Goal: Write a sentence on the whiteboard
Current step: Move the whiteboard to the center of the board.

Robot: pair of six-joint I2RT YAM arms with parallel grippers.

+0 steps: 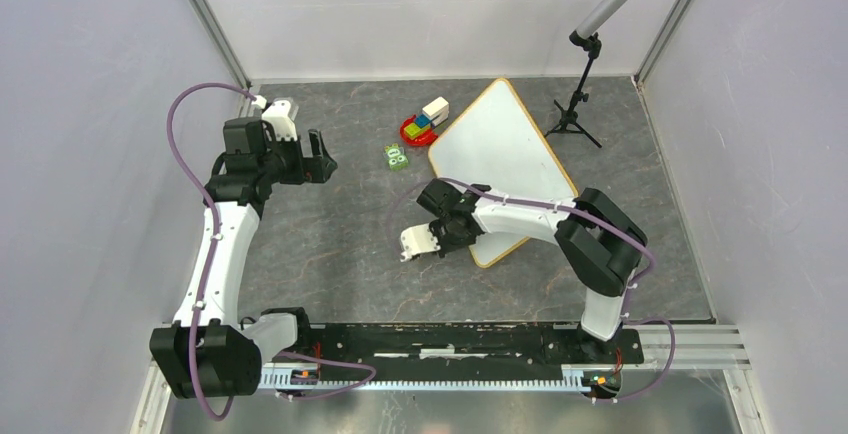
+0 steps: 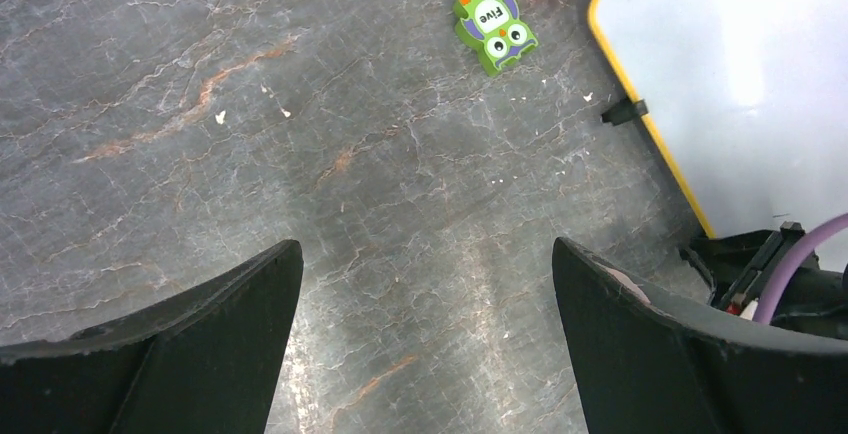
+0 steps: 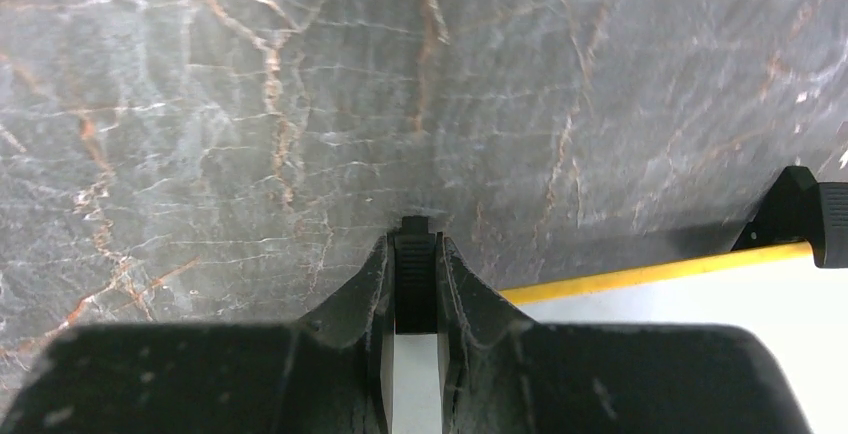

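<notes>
The grey marbled tabletop point(image 1: 340, 244) carries the large white, yellow-rimmed rectangular whiteboard point(image 1: 495, 154) flat, right of centre. The left tool point(image 2: 425, 254) hangs spread wide; the right tool point(image 3: 415, 249), at the board's near edge, pinches a black clip.

Left arm point(image 1: 215, 254), right arm point(image 1: 520, 216): white links, black joints, purple cables point(image 2: 800, 254).

- I can read one word, "Five", printed on a white patch on the green owl-shaped block point(image 2: 495, 27).
- That block lies on the tabletop point(image 2: 300, 154), just left of the whiteboard point(image 2: 740, 74).
</notes>
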